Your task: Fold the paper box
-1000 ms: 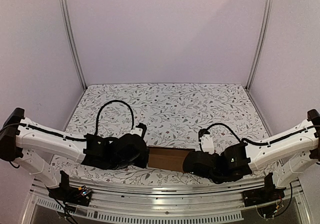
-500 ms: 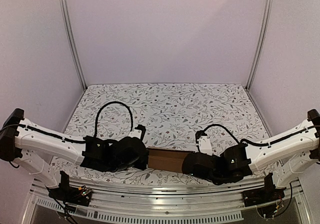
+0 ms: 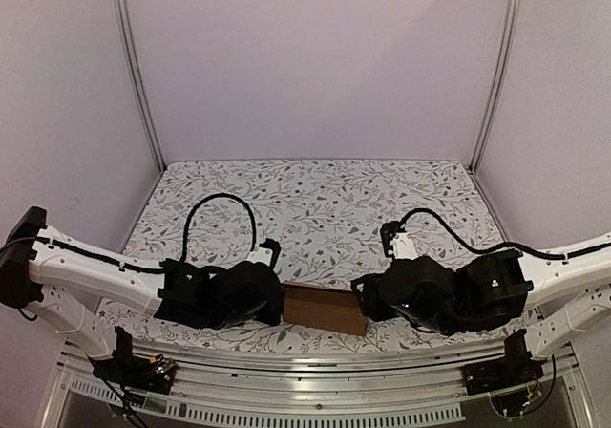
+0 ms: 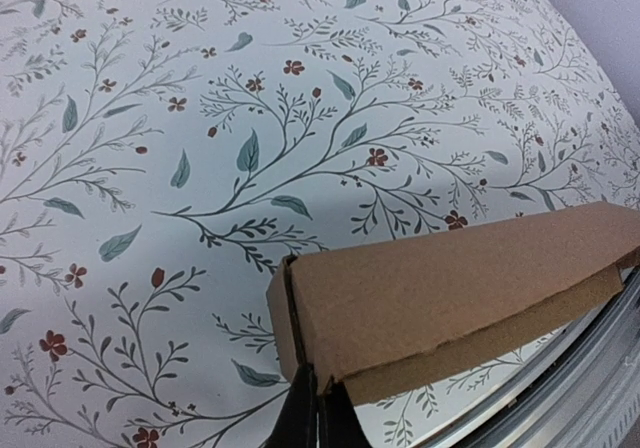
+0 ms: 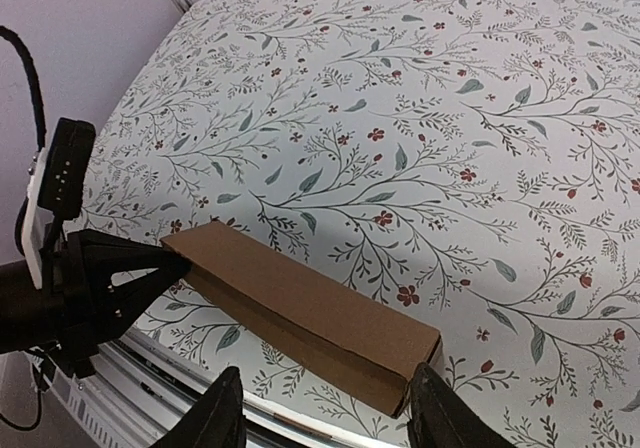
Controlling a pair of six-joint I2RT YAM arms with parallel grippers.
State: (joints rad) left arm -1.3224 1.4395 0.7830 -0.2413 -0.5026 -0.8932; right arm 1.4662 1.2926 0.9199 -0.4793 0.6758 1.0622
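The paper box [image 3: 325,306] is a plain brown oblong carton lying near the table's front edge, between both arms. My left gripper [image 3: 280,304] is shut on the box's left end. In the left wrist view its black fingers [image 4: 300,413] pinch the lower corner of the box [image 4: 450,288]. In the right wrist view the left gripper [image 5: 165,266] shows gripping that far end of the box [image 5: 310,313]. My right gripper [image 5: 325,393] stands open, its fingers spread on either side of the box's near end. One fingertip [image 5: 425,388] is beside the box's corner.
A floral cloth [image 3: 325,208] covers the table. A metal rail [image 3: 305,366] runs along the near edge just below the box. White walls close in the sides and back. A black cable [image 3: 220,199] loops above the left arm.
My right gripper has opened and let go of the box's right end, and its wrist has risen and drawn back a little. The left gripper keeps its hold.
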